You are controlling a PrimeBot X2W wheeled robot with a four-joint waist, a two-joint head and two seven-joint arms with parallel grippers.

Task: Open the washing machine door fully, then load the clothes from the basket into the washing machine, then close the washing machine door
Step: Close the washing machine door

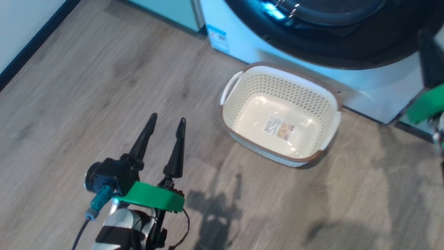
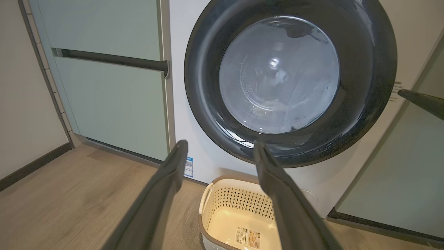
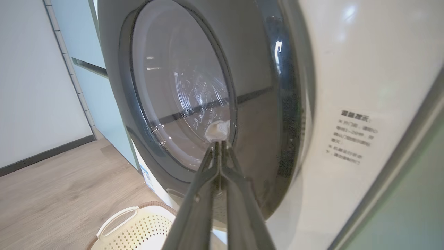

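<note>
The empty basket (image 1: 277, 86) is sitting on the wood-look floor (image 1: 69, 104) just before the washing machine (image 1: 242, 41), its black-rimmed door (image 2: 364, 86) closed, pale green cabinets (image 2: 114, 104) flanking it. The left gripper (image 1: 167, 119) is hovering, fingers spread; the right gripper (image 3: 219, 142) is pressing its fingers together near the door glass.

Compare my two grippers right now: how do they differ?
The left gripper is open, fingers spread; the right gripper is shut, fingers pressed together. The left hangs over the floor left of the basket; the right points at the washing machine door. Both have long dark fingers.
</note>
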